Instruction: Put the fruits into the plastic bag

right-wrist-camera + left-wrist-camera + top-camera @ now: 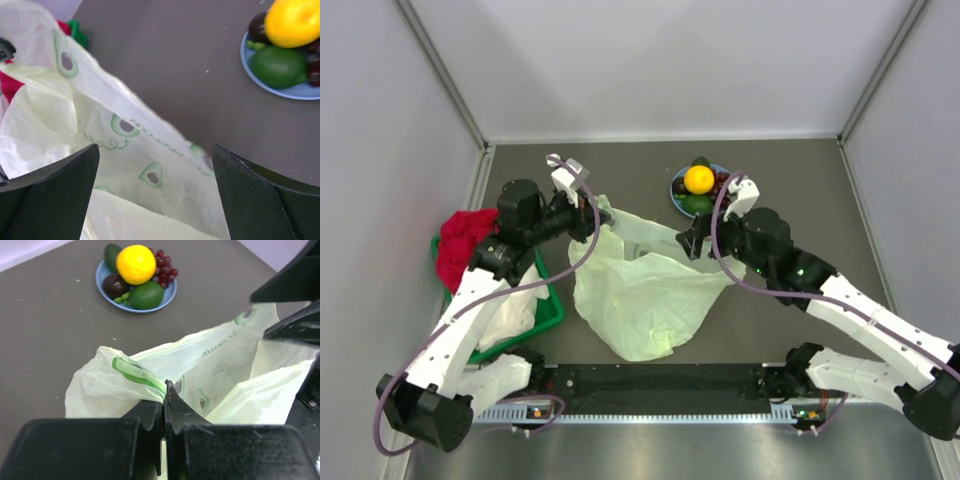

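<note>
The pale yellow-green plastic bag (pixel 640 290) lies mid-table, its mouth toward the back. My left gripper (pixel 595 222) is shut on a green-edged handle of the plastic bag (pixel 135 372) and pinches it between the fingertips (pixel 164 390). My right gripper (pixel 692 243) stands open over the bag's other side (pixel 125 145), with nothing between its fingers. The fruits sit on a blue plate (pixel 677 190) at the back: an orange citrus (pixel 699 179), dark red grapes (pixel 165 265), a green fruit (pixel 146 295) and a small dark fruit (pixel 115 286).
A green tray (pixel 548 312) at the left holds white cloths (pixel 505 315) and a red cloth (pixel 465 240). A black rail (pixel 650 380) runs along the near edge between the arm bases. Grey walls close in the table on three sides.
</note>
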Robot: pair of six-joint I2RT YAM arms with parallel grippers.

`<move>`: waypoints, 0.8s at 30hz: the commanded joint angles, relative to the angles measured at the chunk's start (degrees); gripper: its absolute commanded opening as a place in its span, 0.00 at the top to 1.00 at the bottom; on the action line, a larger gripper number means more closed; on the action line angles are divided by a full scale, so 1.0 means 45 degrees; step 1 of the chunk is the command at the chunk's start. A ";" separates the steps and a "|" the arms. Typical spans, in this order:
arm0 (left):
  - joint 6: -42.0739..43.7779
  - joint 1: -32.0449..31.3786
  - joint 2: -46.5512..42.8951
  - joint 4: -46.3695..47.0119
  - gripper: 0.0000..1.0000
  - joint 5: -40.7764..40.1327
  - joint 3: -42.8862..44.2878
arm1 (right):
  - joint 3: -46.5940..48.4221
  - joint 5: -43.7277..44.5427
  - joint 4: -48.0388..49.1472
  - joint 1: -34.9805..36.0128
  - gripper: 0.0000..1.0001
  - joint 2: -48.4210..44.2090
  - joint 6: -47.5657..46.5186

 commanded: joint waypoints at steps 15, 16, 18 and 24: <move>0.0428 0.0063 -0.1085 0.0167 1.00 -0.5116 -0.0402 | 0.3468 0.1523 -0.1387 -0.1962 0.06 0.1689 -0.1817; 0.0409 0.0044 -0.1164 0.0245 1.00 -0.5426 -0.0519 | 0.3685 0.1643 -0.1507 -0.2021 0.05 0.1965 -0.1877; 0.0409 0.0044 -0.1359 0.0304 1.00 -0.5954 -0.0578 | 0.4327 0.1450 -0.1780 -0.2255 0.05 0.2938 -0.2033; 0.0428 0.0063 -0.1925 0.0615 1.00 -0.6914 -0.0891 | 0.5870 0.1038 -0.1879 -0.2959 0.05 0.5071 -0.2579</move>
